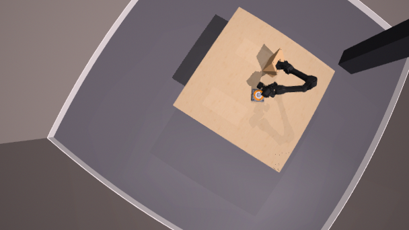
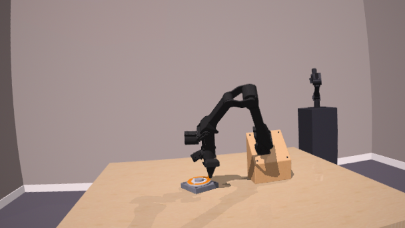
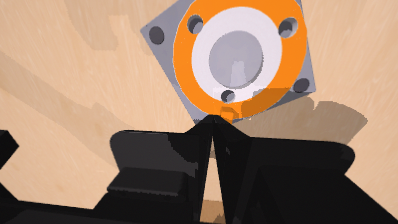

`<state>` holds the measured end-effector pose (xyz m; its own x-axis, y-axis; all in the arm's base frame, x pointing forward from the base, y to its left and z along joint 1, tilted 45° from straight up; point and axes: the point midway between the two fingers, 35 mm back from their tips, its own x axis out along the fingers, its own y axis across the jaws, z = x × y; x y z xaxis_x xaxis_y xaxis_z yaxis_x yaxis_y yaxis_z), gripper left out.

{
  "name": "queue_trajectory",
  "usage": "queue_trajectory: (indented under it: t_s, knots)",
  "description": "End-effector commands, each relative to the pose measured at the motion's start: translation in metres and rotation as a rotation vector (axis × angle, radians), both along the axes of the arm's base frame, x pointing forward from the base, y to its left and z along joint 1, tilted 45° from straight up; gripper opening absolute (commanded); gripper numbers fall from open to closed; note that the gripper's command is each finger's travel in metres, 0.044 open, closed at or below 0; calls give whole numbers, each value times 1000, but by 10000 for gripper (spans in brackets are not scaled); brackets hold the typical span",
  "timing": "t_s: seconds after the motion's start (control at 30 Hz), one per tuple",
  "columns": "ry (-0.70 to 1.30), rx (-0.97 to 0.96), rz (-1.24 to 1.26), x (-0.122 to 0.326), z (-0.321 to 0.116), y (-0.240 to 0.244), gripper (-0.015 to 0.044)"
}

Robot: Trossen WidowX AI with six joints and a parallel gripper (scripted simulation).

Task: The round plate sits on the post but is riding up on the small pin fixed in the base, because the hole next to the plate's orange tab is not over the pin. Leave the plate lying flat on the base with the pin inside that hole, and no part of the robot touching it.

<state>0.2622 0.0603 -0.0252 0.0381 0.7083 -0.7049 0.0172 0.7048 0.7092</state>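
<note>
Plate: as I read the wrist view, the round plate [image 3: 240, 55] sits on the post [image 3: 236, 59] over the grey base [image 3: 165, 47], which lies on the wood surface [image 2: 300, 200].
Tab: the orange tab [image 3: 227, 112] sticks out of the plate's rim toward the camera, with a small hole [image 3: 228, 96] just inside it.
Pin: I cannot make out the pin itself, so I cannot tell whether that hole is over it.
Tool: the tool [image 3: 214, 120] is clenched on nothing, its two fingers pressed into one point.
Key relation: the tab lies just to the right of the tool tip, touching or just beside it; contact is too fine to call. I judge any turn of the plate has to come from pushing sideways on that tab.
Tilt: from the exterior view the plate looks near level, but it is too small there to be sure.
Hidden: the base's near corner falls under the tool's shadow.
</note>
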Motion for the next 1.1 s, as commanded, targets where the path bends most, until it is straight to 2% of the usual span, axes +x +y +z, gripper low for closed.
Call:
queue_trajectory:
  t_s: [0.0, 0.93, 1.07]
  knots:
    - [9, -7, 2, -3, -5, -4, 0]
    - [9, -8, 2, -1, -19, -18, 0]
    - [9, -9, 2, -1, -11, -26, 0]
